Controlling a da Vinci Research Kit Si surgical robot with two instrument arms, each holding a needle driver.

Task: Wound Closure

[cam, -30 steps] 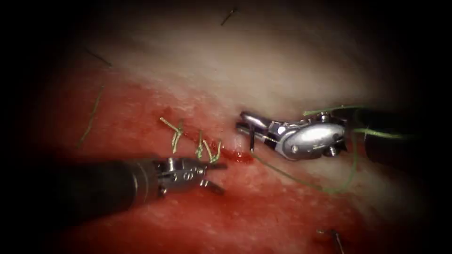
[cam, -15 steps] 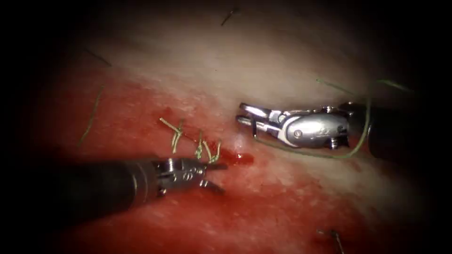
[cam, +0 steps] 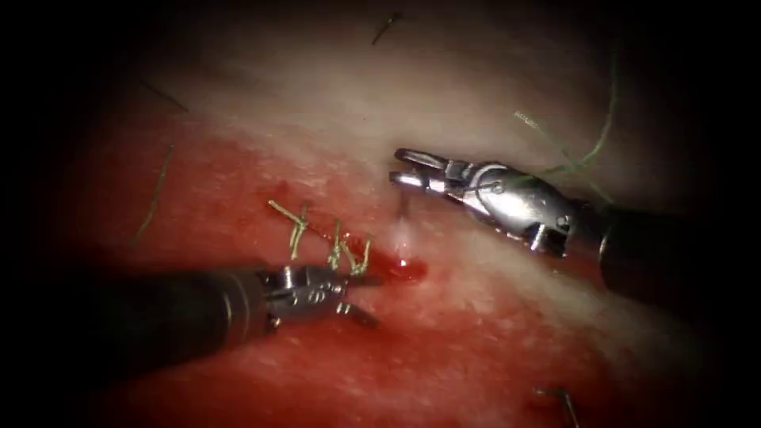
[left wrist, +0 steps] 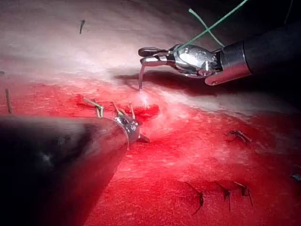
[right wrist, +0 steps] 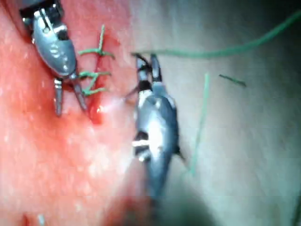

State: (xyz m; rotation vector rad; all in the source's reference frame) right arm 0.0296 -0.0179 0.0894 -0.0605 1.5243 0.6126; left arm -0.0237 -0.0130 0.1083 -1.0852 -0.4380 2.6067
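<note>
Right tool point(cam: 408, 169): jaws clamped on the needle point(cam: 403, 214) near its upper end; needle hangs toward 6 o'clock, its lower end at the right end of the cut point(cam: 396, 265), whether buried or clear of the tissue cannot be told. Thread point(cam: 590, 147) trails from this tool toward 2 o'clock. Left tool point(cam: 363, 297): jaws apart, holding nothing, at 7 o'clock of the needle, just below the tied stitches point(cam: 337, 246). Red fluid point(cam: 412, 349) covers the tissue around the cut.
</note>
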